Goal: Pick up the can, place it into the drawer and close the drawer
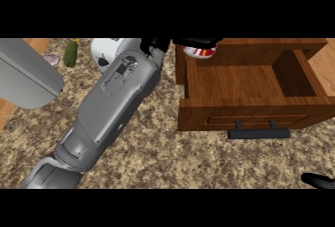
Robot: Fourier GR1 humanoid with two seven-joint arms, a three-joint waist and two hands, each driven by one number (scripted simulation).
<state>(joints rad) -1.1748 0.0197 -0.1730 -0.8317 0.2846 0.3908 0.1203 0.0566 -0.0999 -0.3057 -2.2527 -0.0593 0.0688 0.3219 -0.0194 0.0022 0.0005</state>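
Where the open drawer point(255, 103) has its back left corner, we note the left hand point(193, 42), fingers clamped on the can point(200, 52). Right hand point(318, 181) shows at the counter's point(163, 155) near right corner; its state we cannot tell.

You see only part of the can point(200, 52): a rounded end banded in red and white, gripped from above by the black fingers of the left hand point(191, 42). It hangs over the far left corner of the drawer point(229, 82). The drawer is a brown wooden box, pulled open, its panelled front towards you. Its dark bar handle point(259, 133) juts out over the speckled surface point(163, 155).
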